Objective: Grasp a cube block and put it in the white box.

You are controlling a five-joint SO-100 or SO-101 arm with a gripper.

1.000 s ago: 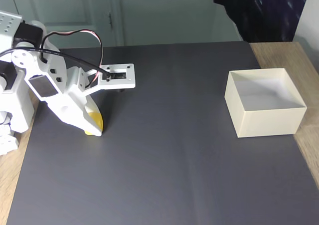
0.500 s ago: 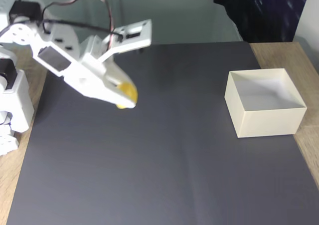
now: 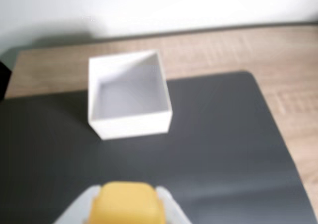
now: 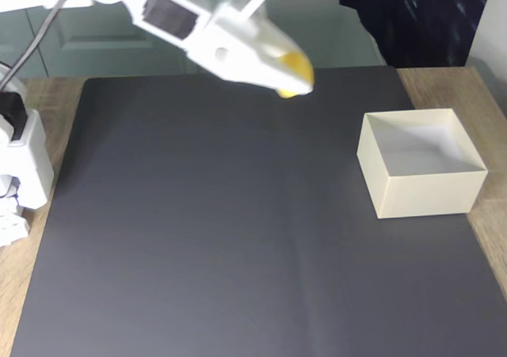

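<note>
My gripper (image 4: 291, 76) hangs high above the dark mat, left of the white box (image 4: 420, 184), and is shut on the yellow cube block (image 4: 293, 66). In the wrist view the cube block (image 3: 126, 204) sits between the white fingers (image 3: 171, 209) at the bottom edge. The white box (image 3: 130, 120) stands ahead of it on the mat, open-topped and with nothing inside.
A dark grey mat (image 4: 238, 238) covers most of the wooden table (image 4: 487, 238). The arm's white base (image 4: 20, 175) stands at the left edge. A dark cloth (image 4: 412, 17) hangs at the back right.
The gripper has lifted the cube off the mat at the left and carried it up and to the right, toward the box.
</note>
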